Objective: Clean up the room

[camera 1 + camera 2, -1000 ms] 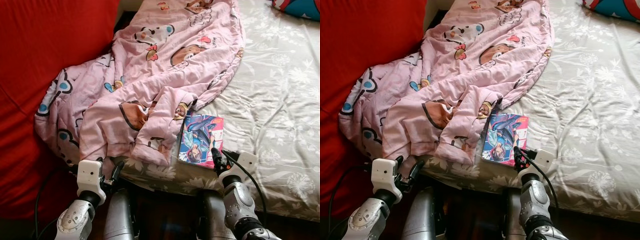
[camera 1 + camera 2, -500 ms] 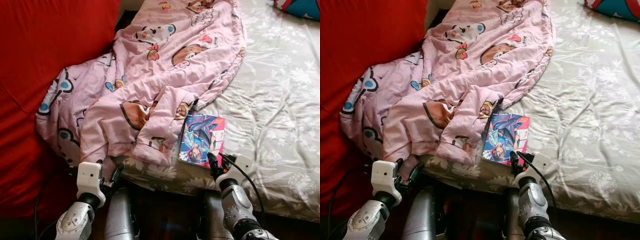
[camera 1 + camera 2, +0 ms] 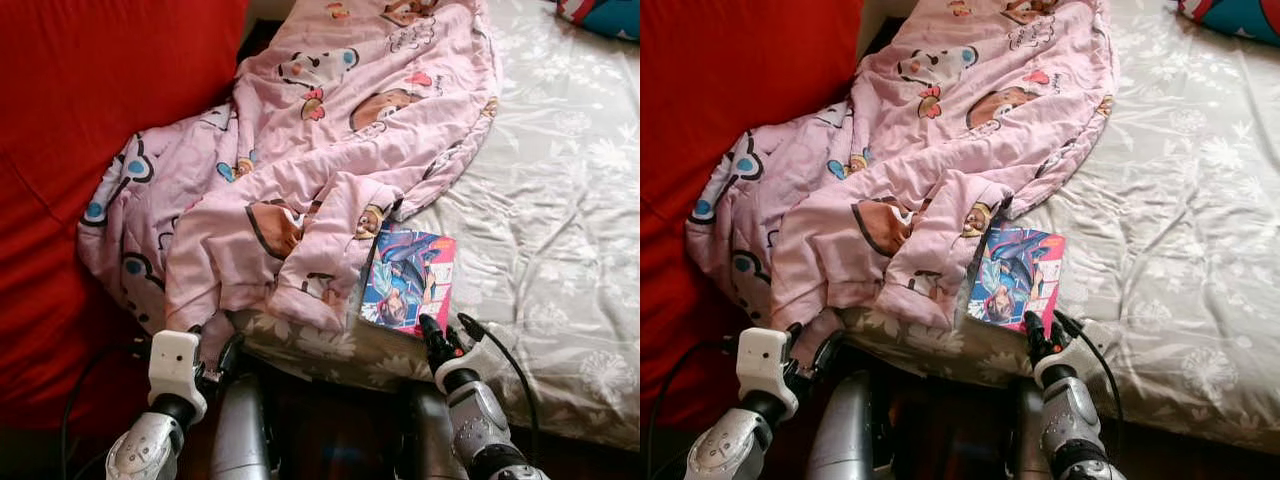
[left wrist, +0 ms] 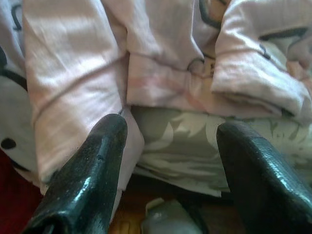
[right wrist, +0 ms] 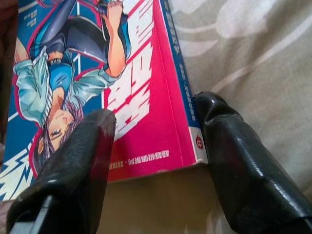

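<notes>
Right gripper (image 3: 447, 335) sits at the near edge of the bed, its 2 black fingers spread, one over the cover and one against the spine of the glossy paperback comic book with the blue and magenta cover (image 3: 408, 280). In the right wrist view the book's near corner lies between my fingers (image 5: 73, 165), but they are not yet pinching it. I read this as lining up a grasp: coming in low from the edge lets one finger slide beside the spine where the book lies flat on the grey floral bedsheet (image 3: 560, 200).

That book rests close to the bed's near edge, its far corner just beside, perhaps tucked under, the crumpled pink cartoon-print quilt (image 3: 320, 160), which spills off the bed's left edge against the red upholstered sofa (image 3: 90, 120).

My left gripper (image 3: 225, 355) waits raised at the near-left corner, fingers (image 4: 92, 165) spread, pointing at the quilt's hanging hem and holding nothing.

I see no box, basket or shelf to receive the book.
</notes>
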